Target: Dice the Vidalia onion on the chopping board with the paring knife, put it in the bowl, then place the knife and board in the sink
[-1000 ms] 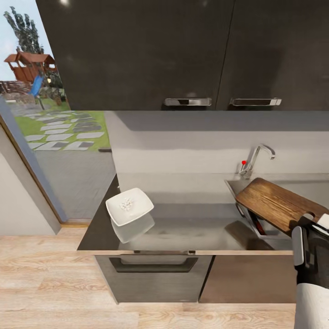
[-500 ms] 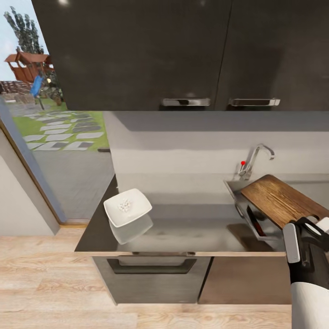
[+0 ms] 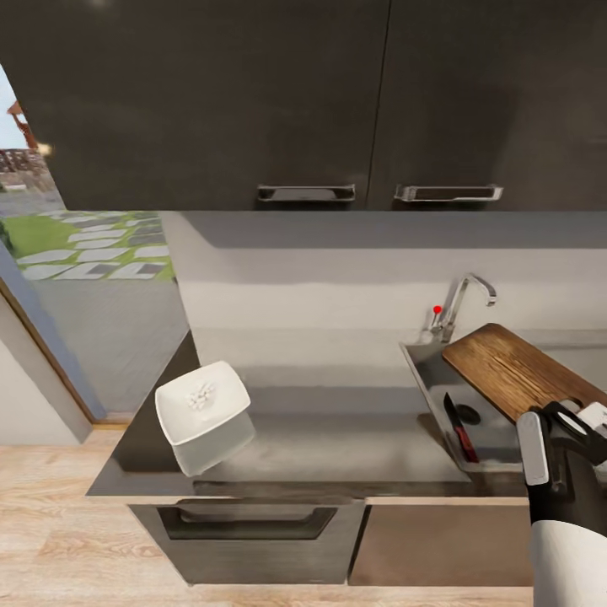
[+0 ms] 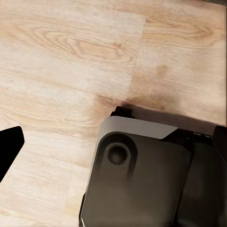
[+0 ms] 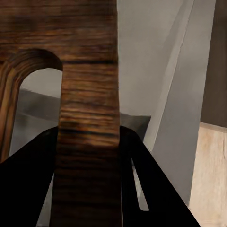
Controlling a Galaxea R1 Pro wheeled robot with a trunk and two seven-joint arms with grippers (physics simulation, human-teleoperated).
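- In the head view the right gripper is gripping one chopping board by its handle end, the board slanting over the sink; the right wrist view is showing the dark fingers clamped on either side of the wooden handle bar beside the slot hole
- One paring knife is lying inside the basin, red handle toward the front wall; one tap is standing behind
- One white bowl holding diced onion is sitting near the bench's left end, well apart from the sink; open bench is lying between them
- The left wrist view is facing plank floor and the robot's dark base; whether the left fingers are apart cannot be told
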